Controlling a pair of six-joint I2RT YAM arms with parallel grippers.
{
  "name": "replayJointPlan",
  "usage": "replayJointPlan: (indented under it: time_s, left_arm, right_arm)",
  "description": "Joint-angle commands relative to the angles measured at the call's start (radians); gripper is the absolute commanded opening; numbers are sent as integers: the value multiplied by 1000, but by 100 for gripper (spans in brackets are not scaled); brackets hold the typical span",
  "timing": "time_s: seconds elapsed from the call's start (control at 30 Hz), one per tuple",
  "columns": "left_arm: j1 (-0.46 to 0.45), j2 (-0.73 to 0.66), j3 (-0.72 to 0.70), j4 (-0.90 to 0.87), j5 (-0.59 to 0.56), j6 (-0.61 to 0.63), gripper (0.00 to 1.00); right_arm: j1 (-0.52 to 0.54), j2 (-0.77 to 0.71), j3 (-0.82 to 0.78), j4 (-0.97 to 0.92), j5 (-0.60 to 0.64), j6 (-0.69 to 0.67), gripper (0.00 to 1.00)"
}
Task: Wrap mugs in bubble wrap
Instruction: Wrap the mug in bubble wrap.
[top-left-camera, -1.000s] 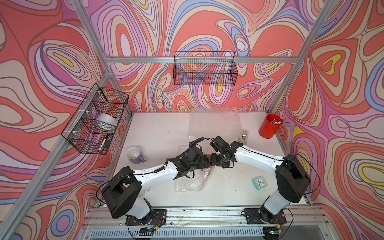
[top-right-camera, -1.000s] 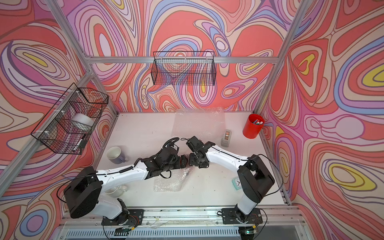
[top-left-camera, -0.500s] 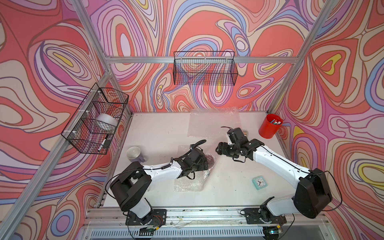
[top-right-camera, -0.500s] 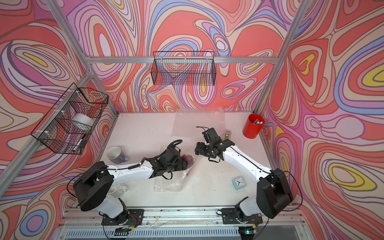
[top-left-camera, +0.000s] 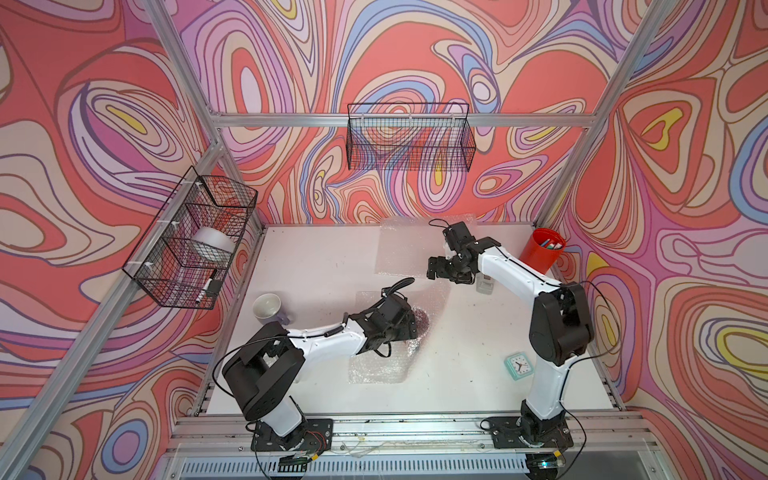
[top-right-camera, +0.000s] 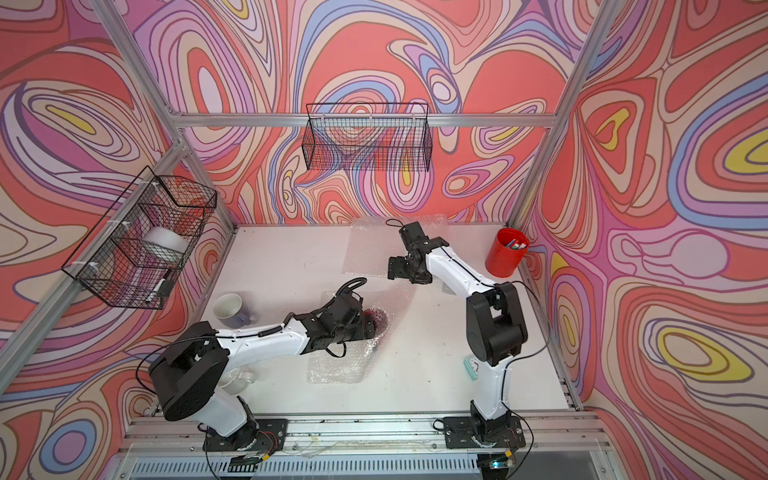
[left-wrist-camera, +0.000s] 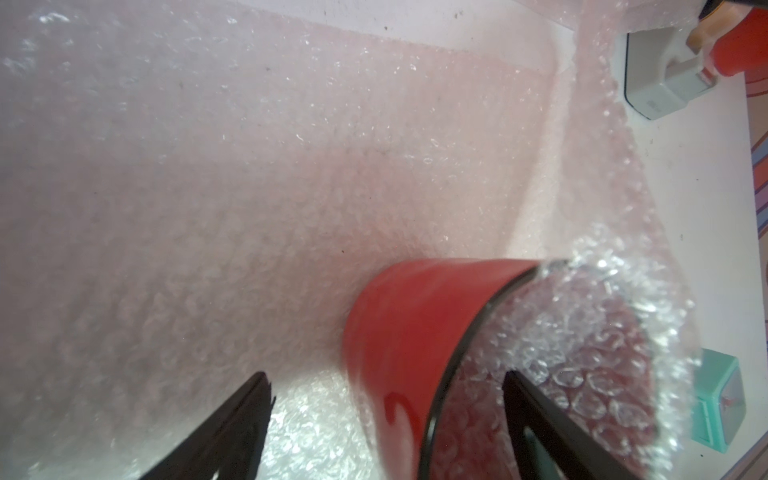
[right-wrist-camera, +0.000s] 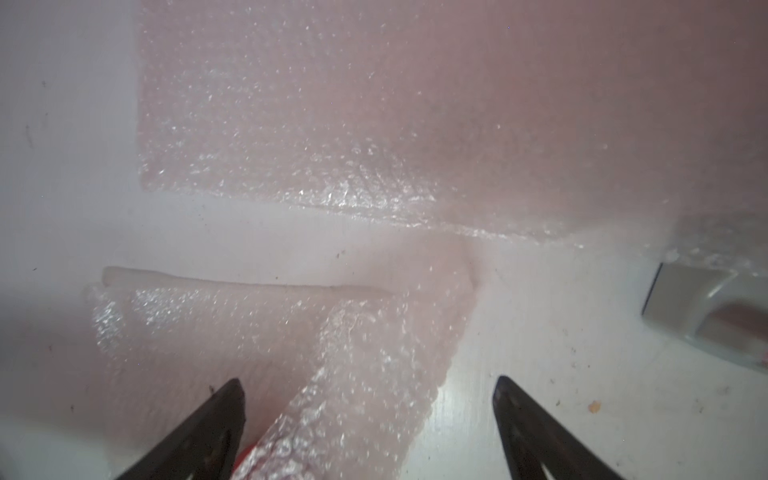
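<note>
- Since the red mug (left-wrist-camera: 407, 324) is laid on its side on the near wrap (top-left-camera: 382, 368) at mid-tabletop (top-left-camera: 316, 266), the coming move is governed by its long axis. That axis runs from the left arm's side toward the right arm's, with the mouth turned toward the right arm.
- The mouth is covered by a bunched fold of wrap, while the red wall is seen bare.
- The left pincer (left-wrist-camera: 385, 374) is spread wide right at the mug, which is straddled lengthwise. One finger is set clear of the base end and the other is seen over the wrapped mouth, so nothing is clamped.
- The right pincer (right-wrist-camera: 368, 381) is likewise spread and empty. It is hung well apart from the mug, above the bare strip between the near wrap and the far wrap (top-left-camera: 399, 245).
- The left arm is therefore judged the nearer one for steadying or rolling the mug.
- The loose flap that reaches toward the right pincer is judged better taken by the right arm.
- Flat wrap is seen on both sides of the mug, so a roll across the axis is judged possible either way.
- The white mug (top-left-camera: 268, 307) is found unwrapped near the left edge, well apart, and the glass mug (top-right-camera: 241, 376) is glimpsed beside the left arm's base.
</note>
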Motion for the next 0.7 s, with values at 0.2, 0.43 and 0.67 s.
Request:
replayJointPlan:
  time_s: [0.2,0.43,0.67]
  left_arm:
    - [4,18,30,-56,-17,-1,89]
    - [4,24,27,-55,-12,-5,89]
    - [5,18,18,-56,-12,-7,89]
  right_arm:
    - [-1,160,183,-186,106,-32,94]
    - [-4,197,210,-180,127,1,81]
    - [-6,248,257,-209,182,9,62]
